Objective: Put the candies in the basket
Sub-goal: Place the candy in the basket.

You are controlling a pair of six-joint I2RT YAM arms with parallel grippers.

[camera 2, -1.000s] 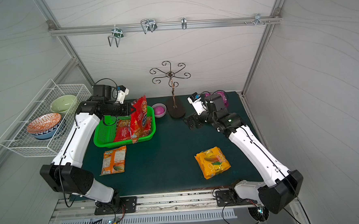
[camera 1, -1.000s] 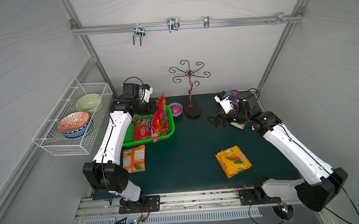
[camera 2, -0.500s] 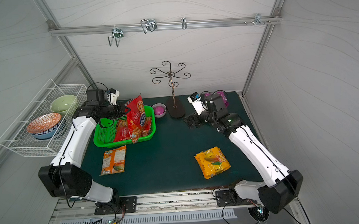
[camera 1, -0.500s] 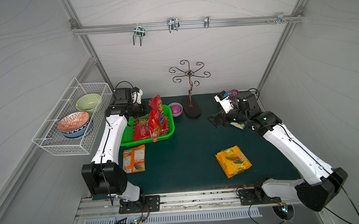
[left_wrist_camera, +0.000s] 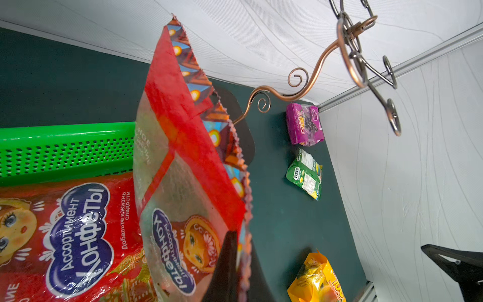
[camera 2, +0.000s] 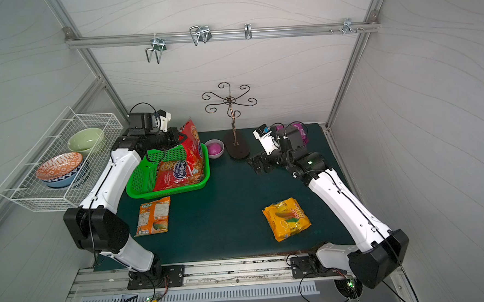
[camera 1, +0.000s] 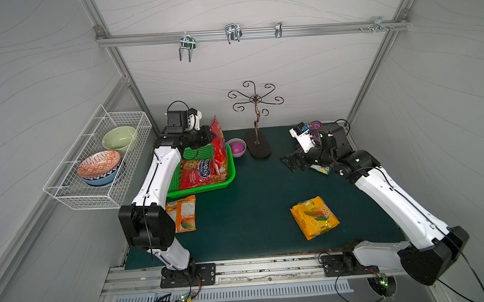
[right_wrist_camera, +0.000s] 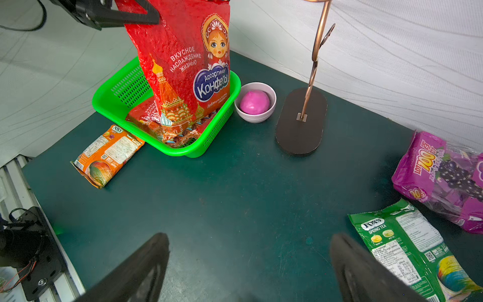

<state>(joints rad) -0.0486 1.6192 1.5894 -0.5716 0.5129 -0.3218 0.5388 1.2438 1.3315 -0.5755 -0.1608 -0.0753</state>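
A dark green tabletop with two robot arms, seen from above and from each wrist. The task is about a third done, judging by where the six candy bags lie.

A bright green mesh basket (camera 1: 208, 187) sits at the far left of the mat. One large red candy bag (camera 1: 199, 173) lies flat on its floor, fully inside. A second large red candy bag (right_wrist_camera: 183, 65) stands upright at the basket's far right end. Its lower end is inside the rim and seems to rest on the flat bag, while its top edge is pinched between the closed jaws of the left gripper (camera 1: 211, 136). This bag is nearly delivered but not yet let go.

Four smaller bags are on the mat, outside the basket. An orange candy bag (camera 1: 183, 214) lies just beside the basket's near rim, next to the left arm. A yellow candy bag (camera 1: 314, 217) lies well apart, toward the near right. A green candy bag (right_wrist_camera: 407, 251) and a purple candy bag (right_wrist_camera: 444, 177) lie close together at the far right.

The right gripper (right_wrist_camera: 248, 235) hangs high over bare mat with its jaws spread wide and empty; the green bag is just beside one finger, not between the two.

A small grey bowl (camera 1: 237, 147) holding a pink ball and a copper scroll-wire stand (camera 1: 259, 149) sit just past the basket and are no part of the task.

What is likely left: release the upright red bag, then move all four smaller bags.
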